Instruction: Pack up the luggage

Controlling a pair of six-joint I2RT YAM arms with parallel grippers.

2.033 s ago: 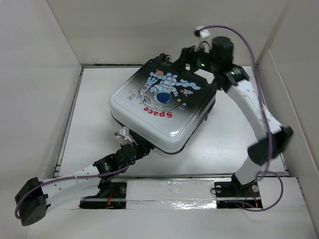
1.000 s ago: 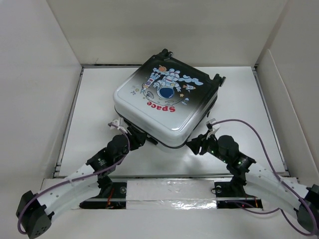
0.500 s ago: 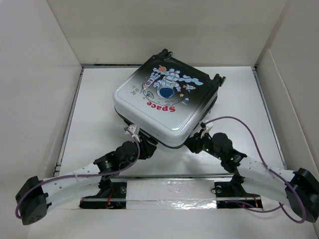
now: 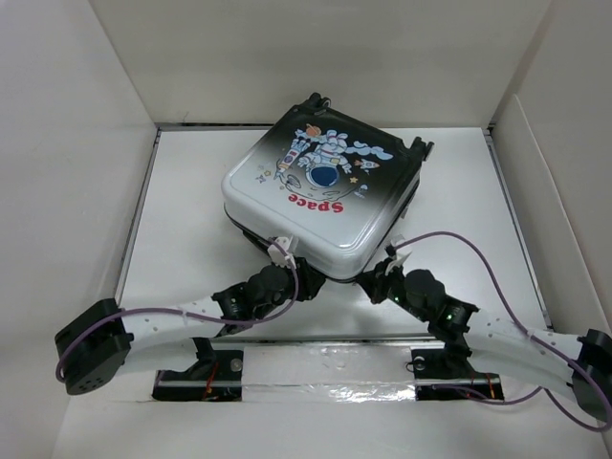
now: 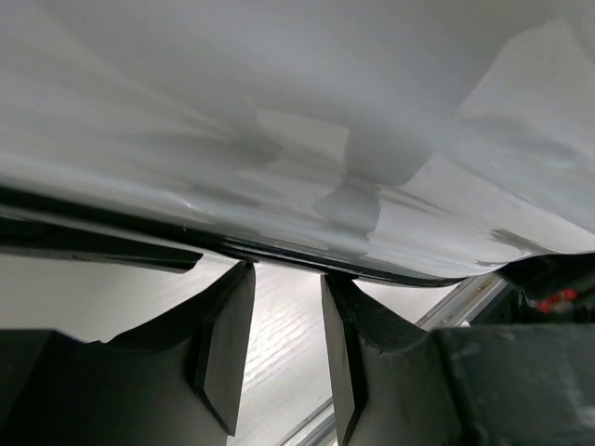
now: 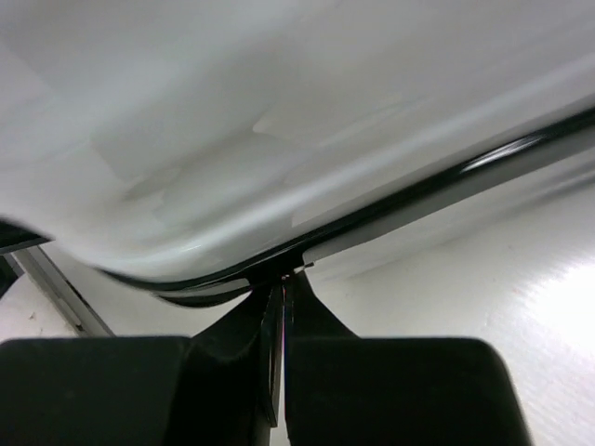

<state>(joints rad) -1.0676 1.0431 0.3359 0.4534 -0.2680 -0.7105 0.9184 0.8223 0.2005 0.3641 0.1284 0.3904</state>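
Vs 0.5 s ago, L gripper [image 4: 304, 283] has slid right along the near edge of the luggage [image 4: 320, 196], and its elbow has swung inward from the near-left corner. R gripper [image 4: 377, 278] sits at abt the same spot by the near-right side, its elbow pushed further out right. The luggage has shifted a touch right and away. 2 s ago the R arm was over at its far side. Both tips are now tucked under the near white edge, near each other but apart. The luggage lies flat on the table [image 4: 182, 258], print side up, mid-table, one corner pointing at the bases. Top cam can't show the fingers, which are hidden under the shell; the wrist cams do. L wrist: L gripper [image 5: 286, 279] is released, fingers [image 5: 223, 344] apart w/ bare table btwn them and tips just under the black rim [image 5: 279, 253]; touching or not, can't tell. R wrist: R gripper [image 6: 283, 283] is clenched, only a hairline slit btwn its fingers [image 6: 232, 362], tips right up at the black rim [image 6: 390, 200]. Whether sth thin is pinched there, can't tell. Wrist cams give blurred white shell, its black rim, the fingers and bare table. Only the top cam shows the astronaut and red "Space" print, the black far half, the wheels [image 4: 422, 148] at the far corners, and the white walls [image 4: 287, 57] beyond.
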